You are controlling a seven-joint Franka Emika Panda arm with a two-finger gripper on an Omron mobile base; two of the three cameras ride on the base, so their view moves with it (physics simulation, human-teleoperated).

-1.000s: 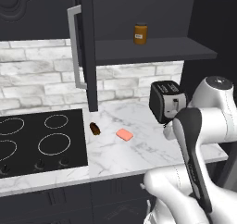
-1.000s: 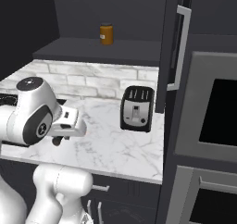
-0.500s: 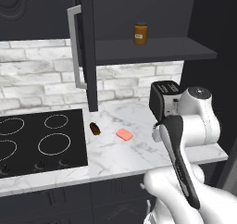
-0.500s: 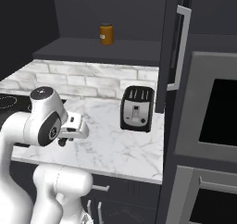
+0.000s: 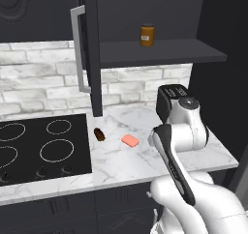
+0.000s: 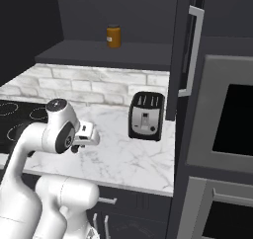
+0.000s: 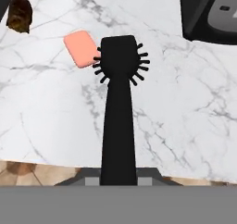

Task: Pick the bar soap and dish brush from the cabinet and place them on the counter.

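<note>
Dish brush (image 7: 119, 107) held in pincer, handle running out from narrowed jaws, bristly head above counter (image 7: 185, 116), overlapping edge of bar soap (image 7: 82, 48) in hand view; brown lump (image 7: 20, 14) beyond soap, toaster (image 7: 208, 12) at upper right.

Left base view: bar soap (image 5: 130, 140) flat on counter (image 5: 121, 160), between brown lump (image 5: 99, 134) and toaster (image 5: 172, 98); amber jar (image 5: 147, 35) on cabinet (image 5: 160, 51) shelf above.

Right base view: toaster (image 6: 146, 115) on counter (image 6: 123, 154) below amber jar (image 6: 113, 36).
</note>
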